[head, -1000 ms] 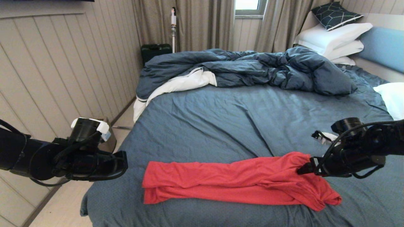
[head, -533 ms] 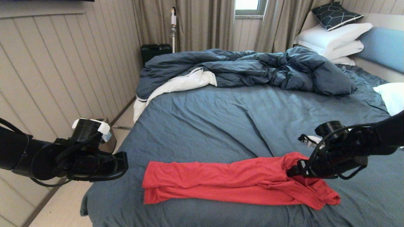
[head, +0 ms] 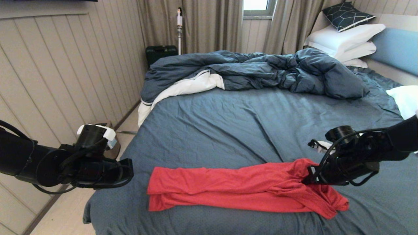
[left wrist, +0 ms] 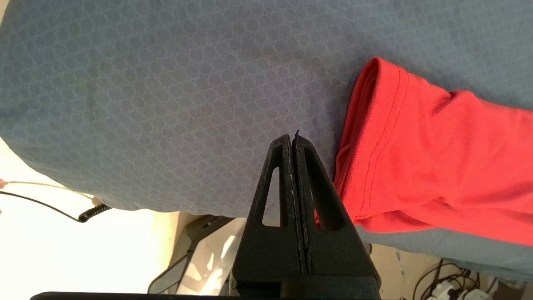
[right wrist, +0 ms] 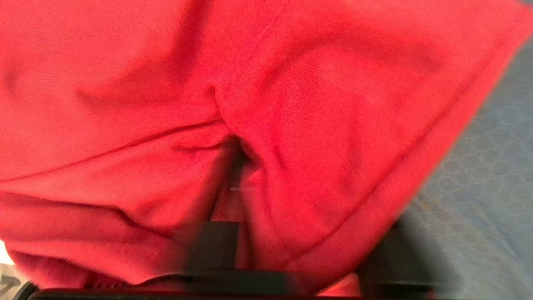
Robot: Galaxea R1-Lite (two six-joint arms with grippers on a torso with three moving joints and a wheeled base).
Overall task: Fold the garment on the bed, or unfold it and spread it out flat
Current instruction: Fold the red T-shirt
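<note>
- The bright red, thin, soft T-shirt lies as a long narrow folded band across the near part of the bed, running from near its left edge toward the right, with its right end bunched into a rumpled hump.
- The right gripper has just changed: a moment ago it came in wide open over that bunched end and pushed a little further left into it; now its jaws have drawn in on the cloth. In the right wrist view red fabric wraps round the fingers and puckers to a pinch point between them, so I judge it clenched on a fold of the shirt.
- The hump has shifted slightly; the shirt's far-right tip sits a touch further left than before, while the long left part has not moved.
- That suggests a fresh grasp has been made, ready to lift or drag this end, either to open the band out or fold it over. The pinch may hold several layers, so they could travel together.
- The left gripper hangs clenched on nothing, beside the bed's near-left corner, just short of the shirt's hemmed left end, unmoved.
- Beyond, the blue-grey textured bed sheet stretches back to the rumpled dark blue duvet.
</note>
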